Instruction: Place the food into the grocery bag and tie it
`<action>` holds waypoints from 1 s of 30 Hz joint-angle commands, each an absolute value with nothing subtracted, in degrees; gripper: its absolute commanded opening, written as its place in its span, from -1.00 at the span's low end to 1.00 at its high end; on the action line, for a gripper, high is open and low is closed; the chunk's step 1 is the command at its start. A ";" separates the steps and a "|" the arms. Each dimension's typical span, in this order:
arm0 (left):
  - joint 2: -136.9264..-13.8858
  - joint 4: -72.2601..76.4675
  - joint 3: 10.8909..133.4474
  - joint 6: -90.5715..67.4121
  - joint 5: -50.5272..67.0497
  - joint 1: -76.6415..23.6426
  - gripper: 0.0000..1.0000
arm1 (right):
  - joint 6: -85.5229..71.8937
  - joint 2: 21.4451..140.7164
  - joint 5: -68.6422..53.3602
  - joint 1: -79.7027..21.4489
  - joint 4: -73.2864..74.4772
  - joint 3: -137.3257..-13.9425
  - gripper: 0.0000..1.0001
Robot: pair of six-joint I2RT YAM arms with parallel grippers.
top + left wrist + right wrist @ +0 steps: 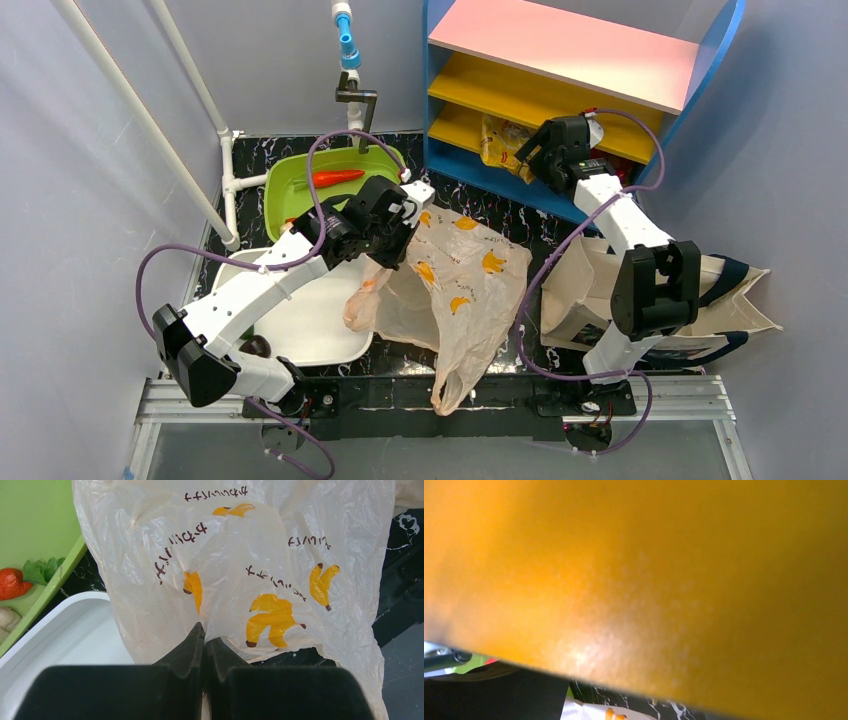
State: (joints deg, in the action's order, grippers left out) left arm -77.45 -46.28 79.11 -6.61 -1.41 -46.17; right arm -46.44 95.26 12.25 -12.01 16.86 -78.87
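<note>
My left hand (pixel 204 636) is squeezed tight shut on the thin edge of the grocery bag (pixel 470 285). In the left wrist view its two black fingers (pixel 187 650) press together with the plastic pinched between them. The bag hangs in front of them, with yellow banana marks and dark letters on it. From above, the bag lies spread on the black desk (pixel 460 195) between my two arms, and its lower end reaches the near edge.

The long orange-red vegetable (pixel 336 178) lies in the green tub (pixel 290 205) at the back left. A red piece (pixel 12 582) with green leaves beside it lies in that tub too. The white tray (pixel 320 330) sits just in front of the tub, under my left arm.

My right hand (pixel 528 150) is up at the shelf (pixel 570 45), right by the yellow packet (pixel 498 140) on a yellow board. That hand is open. Its own camera shows almost only a blurry orange-yellow surface. The cream tote (pixel 580 290) lies under my right arm.
</note>
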 commanded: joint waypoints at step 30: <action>-75.41 -46.07 78.98 -7.37 0.00 -45.67 -1.00 | -54.35 100.01 7.35 -12.10 20.89 -78.64 0.66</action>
